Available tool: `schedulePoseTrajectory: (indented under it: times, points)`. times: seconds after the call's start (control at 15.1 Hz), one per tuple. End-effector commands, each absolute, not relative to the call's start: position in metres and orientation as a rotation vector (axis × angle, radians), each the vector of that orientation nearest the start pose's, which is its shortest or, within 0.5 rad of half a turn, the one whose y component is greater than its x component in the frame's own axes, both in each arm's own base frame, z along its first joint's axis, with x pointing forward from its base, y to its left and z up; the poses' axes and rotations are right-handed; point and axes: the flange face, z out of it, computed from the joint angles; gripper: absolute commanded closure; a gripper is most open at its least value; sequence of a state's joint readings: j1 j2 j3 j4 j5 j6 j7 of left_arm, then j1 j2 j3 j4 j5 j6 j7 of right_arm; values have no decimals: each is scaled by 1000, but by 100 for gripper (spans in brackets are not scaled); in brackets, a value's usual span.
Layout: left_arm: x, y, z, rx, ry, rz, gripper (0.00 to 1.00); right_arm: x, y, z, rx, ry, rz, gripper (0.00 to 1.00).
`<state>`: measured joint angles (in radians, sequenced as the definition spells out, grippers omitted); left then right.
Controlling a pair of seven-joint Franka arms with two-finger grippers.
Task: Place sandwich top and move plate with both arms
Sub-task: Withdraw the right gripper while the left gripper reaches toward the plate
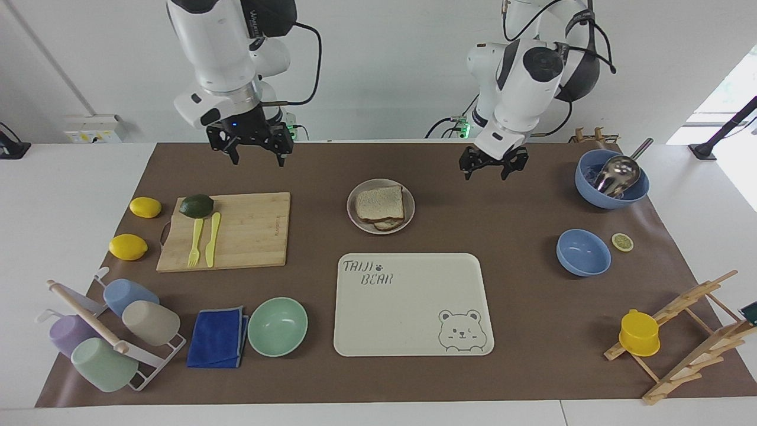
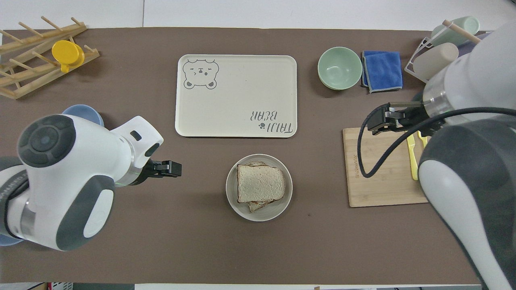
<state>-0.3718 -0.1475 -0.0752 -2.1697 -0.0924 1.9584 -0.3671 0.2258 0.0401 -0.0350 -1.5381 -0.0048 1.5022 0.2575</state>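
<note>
The sandwich top (image 1: pixel 380 203) lies flat on the plate (image 1: pixel 352 210), over a second slice that peeks out beneath it; the slice (image 2: pixel 260 183) and the plate (image 2: pixel 231 198) also show in the overhead view. My right gripper (image 1: pixel 256 155) is open and empty, raised over the cutting board's edge away from the robots; it also shows in the overhead view (image 2: pixel 381 120). My left gripper (image 1: pixel 491 170) is open and empty, raised over bare mat beside the plate toward the left arm's end; in the overhead view (image 2: pixel 174 169) it shows plainly.
A cream bear tray (image 1: pixel 414 307) lies farther from the robots than the plate. A cutting board (image 1: pixel 248 234) with an avocado (image 1: pixel 196 205) and cutlery is toward the right arm's end. A mint bowl (image 1: pixel 277 326), a blue bowl (image 1: pixel 583 252) and a scoop bowl (image 1: pixel 612 177) stand around.
</note>
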Motion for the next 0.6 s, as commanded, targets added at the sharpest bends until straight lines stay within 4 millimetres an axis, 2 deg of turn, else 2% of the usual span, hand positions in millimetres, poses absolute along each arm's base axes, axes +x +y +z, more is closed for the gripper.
schedulePoseTrajectory:
  times: [0.0,0.07,0.2,0.33,0.53]
  points:
    - [425,-252,404,-3204,-10,134,0,555,59,607,-3136,55,148,0]
    - [425,-259,389,-3243,-60,160,0,556,50,604,-3135,50,158,0]
    - [419,-282,362,-3288,-72,168,0,550,44,603,-3140,64,207,0]
    - [412,-281,343,-3307,-98,141,4,550,43,603,-3143,70,212,0]
    - [401,-298,319,-3326,-89,143,10,547,40,602,-3145,65,248,0]
